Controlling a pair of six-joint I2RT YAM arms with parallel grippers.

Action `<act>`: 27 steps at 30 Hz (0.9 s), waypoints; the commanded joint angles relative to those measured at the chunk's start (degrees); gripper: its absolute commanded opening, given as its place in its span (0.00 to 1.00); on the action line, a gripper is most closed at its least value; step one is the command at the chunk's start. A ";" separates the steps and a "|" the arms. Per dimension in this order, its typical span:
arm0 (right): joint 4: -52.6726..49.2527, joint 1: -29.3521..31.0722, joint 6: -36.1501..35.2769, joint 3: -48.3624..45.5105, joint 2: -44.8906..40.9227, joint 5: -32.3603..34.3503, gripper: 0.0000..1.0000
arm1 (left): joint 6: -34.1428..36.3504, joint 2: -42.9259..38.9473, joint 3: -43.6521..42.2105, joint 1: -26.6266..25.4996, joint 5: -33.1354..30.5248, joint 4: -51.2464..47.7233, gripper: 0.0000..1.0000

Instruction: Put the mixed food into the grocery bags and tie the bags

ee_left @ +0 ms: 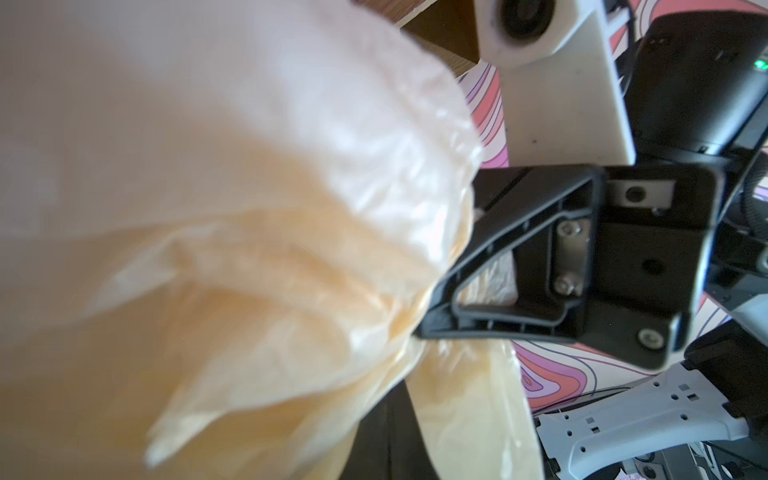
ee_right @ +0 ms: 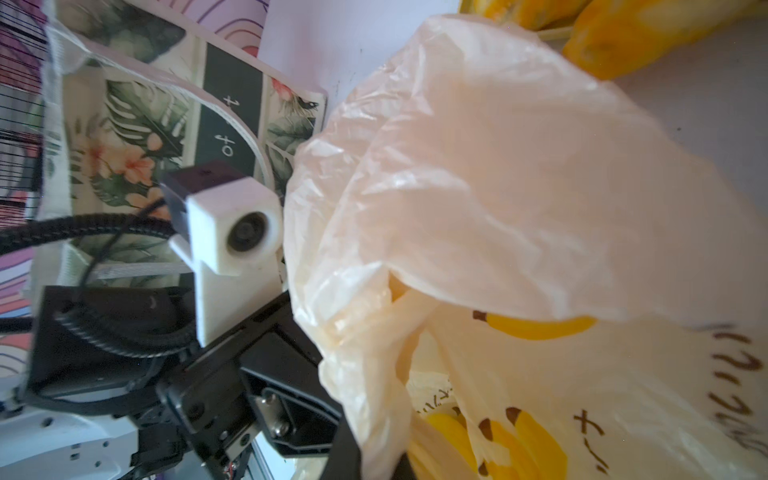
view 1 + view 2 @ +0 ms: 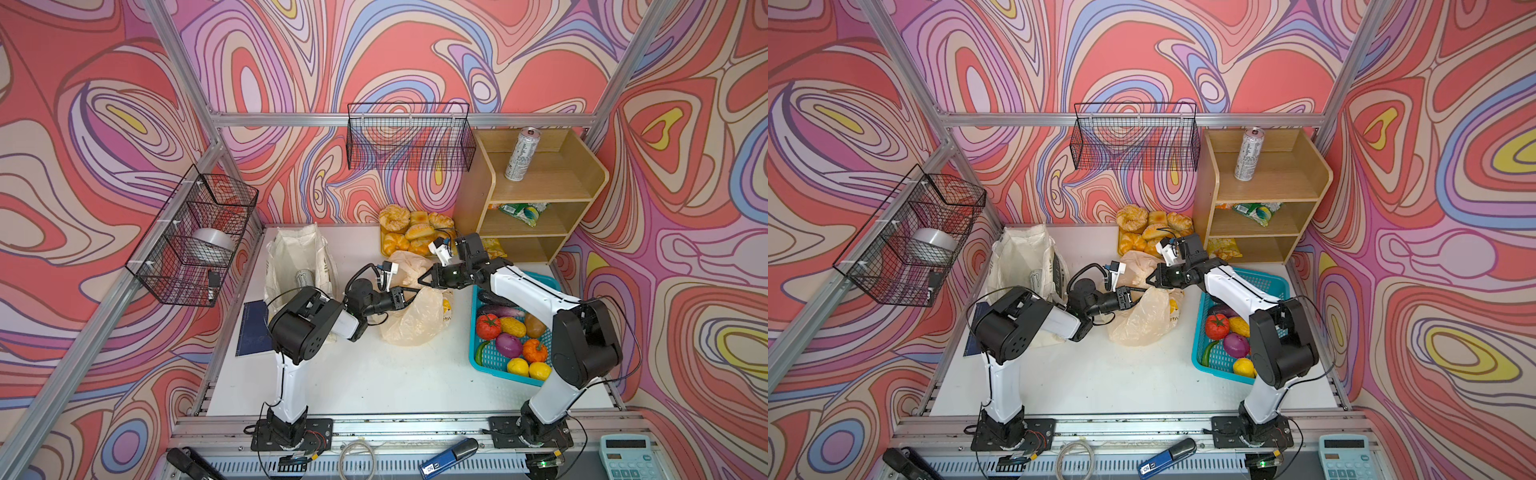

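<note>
**Left gripper** (image 3: 415, 291): jaws closed on film of the plastic bag (image 3: 415, 322). **Right gripper** (image 3: 421, 280): jaws likewise closed, pinching the bag's upper film just beside the left one.

The bag lies on the white table (image 3: 353, 374) between the two arms. Its long axis runs from the front toward the bread rolls (image 3: 409, 232) at the back, with the mouth end rearward and lifted.

Left of the bag the cloth tote (image 3: 291, 253) stands upright, mouth up, with a can (image 3: 304, 277) inside. A drink can (image 3: 522, 153) stands upright on the wooden shelf (image 3: 552, 183). Lemons (image 3: 528, 368) sit in the teal basket (image 3: 490, 359).

Only the right wrist view shows the bag's banana prints (image 2: 536, 326) and the tote's floral panel (image 2: 124, 137). The left wrist view shows the right gripper's fingers (image 1: 519, 199) pressed together, their tips hidden by film.
</note>
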 commanded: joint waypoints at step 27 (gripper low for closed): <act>27.59 -6.39 11.81 -12.59 -7.87 -26.27 0.00 | -1.24 1.61 5.54 -1.52 -5.89 3.45 0.00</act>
